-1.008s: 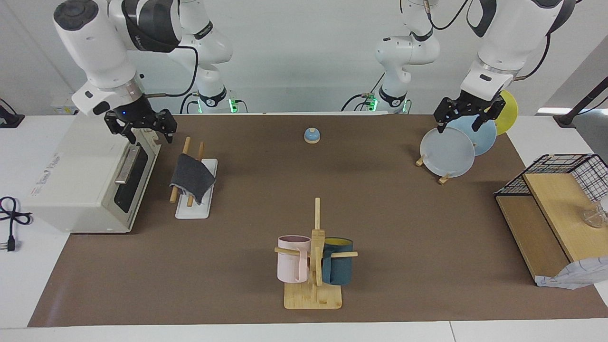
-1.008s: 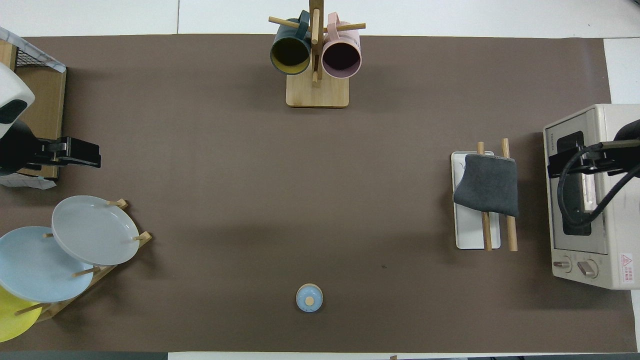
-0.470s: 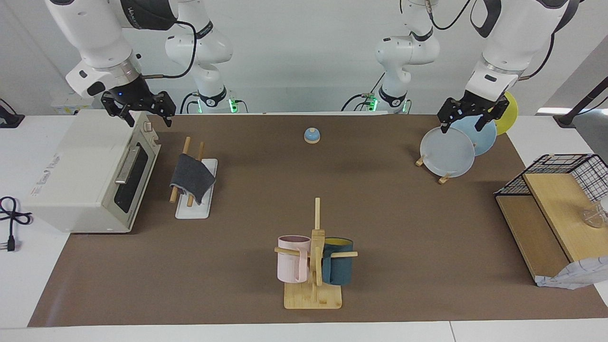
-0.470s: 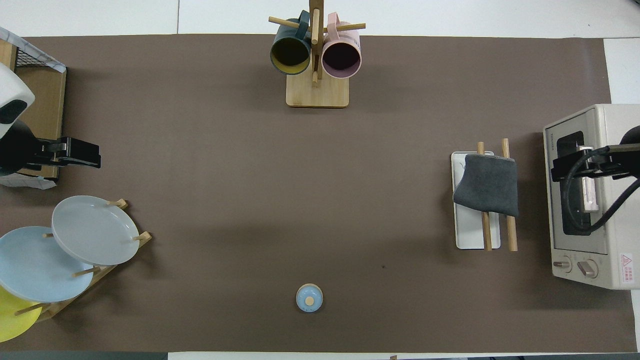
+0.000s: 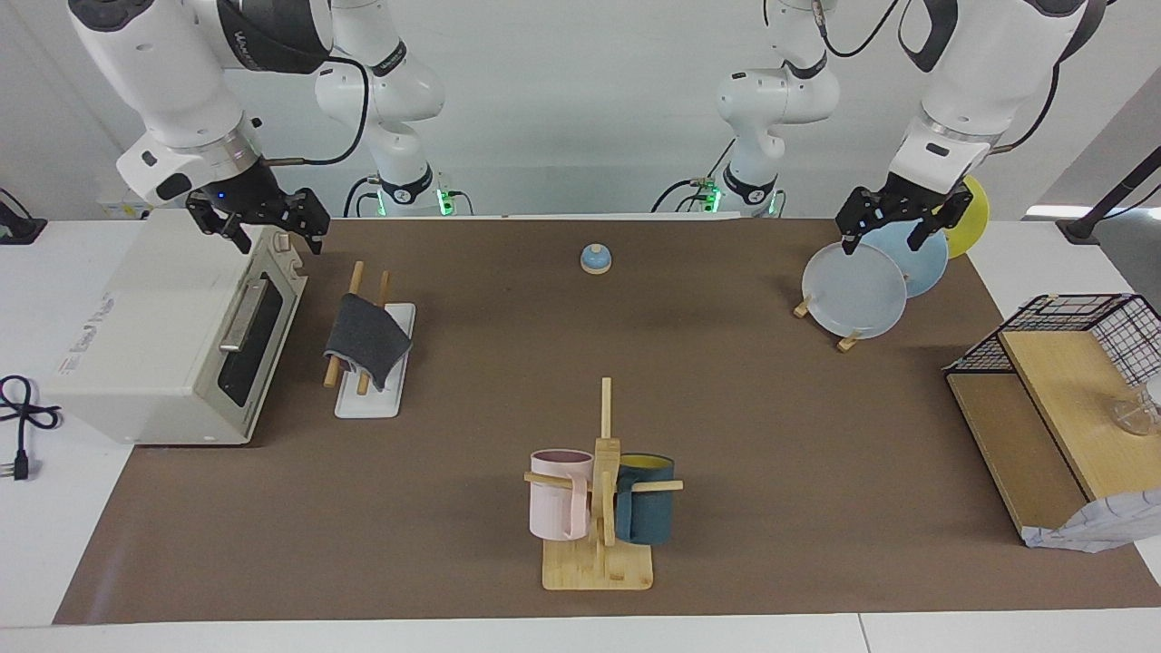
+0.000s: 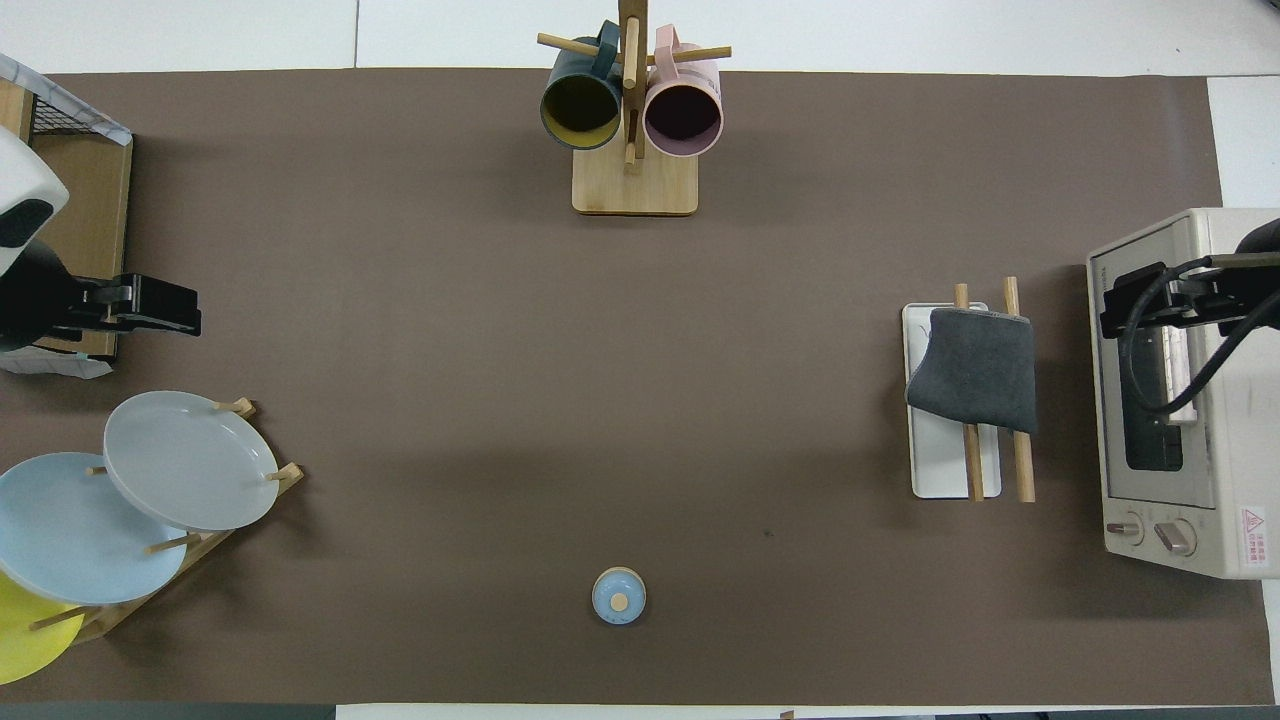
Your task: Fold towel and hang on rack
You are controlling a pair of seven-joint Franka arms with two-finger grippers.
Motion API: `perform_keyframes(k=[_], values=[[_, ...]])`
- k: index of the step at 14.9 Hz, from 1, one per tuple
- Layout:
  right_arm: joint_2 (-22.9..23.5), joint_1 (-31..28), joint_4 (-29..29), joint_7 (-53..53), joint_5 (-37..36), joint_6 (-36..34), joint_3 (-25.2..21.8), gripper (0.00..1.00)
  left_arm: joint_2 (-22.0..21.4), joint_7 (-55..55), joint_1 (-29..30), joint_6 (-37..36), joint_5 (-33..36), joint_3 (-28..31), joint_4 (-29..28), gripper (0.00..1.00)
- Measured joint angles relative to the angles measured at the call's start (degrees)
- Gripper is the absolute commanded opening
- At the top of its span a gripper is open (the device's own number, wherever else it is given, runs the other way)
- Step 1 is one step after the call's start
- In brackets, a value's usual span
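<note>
One towel [image 5: 365, 339] hangs dark-grey-side-out over the two dowels of the one rack [image 5: 371, 392] beside one toaster oven [image 5: 172, 336]; left gripper [image 5: 892, 229] above three plates [image 5: 854, 288] and right gripper [image 5: 257, 224] above the oven both open, empty.

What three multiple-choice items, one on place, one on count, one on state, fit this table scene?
1. Where is the towel?
A. in the oven
B. draped over the rack
C. flat on the mat

2. How many plates stand in the plate stand?
A. one
B. five
C. three

3. The right hand is
A. open and empty, over the oven
B. gripping the towel
C. holding a mug

Answers: 1 B, the grey cloth hangs over both dowels. 2 C, grey, blue and yellow plates. 3 A, its fingers are apart, holding nothing.
</note>
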Motion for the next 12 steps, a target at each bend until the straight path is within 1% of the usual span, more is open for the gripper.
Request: perform_keyframes(k=[12], values=[[0.0, -0.1, 0.4, 0.0, 0.0, 0.9, -0.2, 1.0, 0.0, 0.0, 0.0, 0.0, 0.0, 0.0, 0.0, 1.0]])
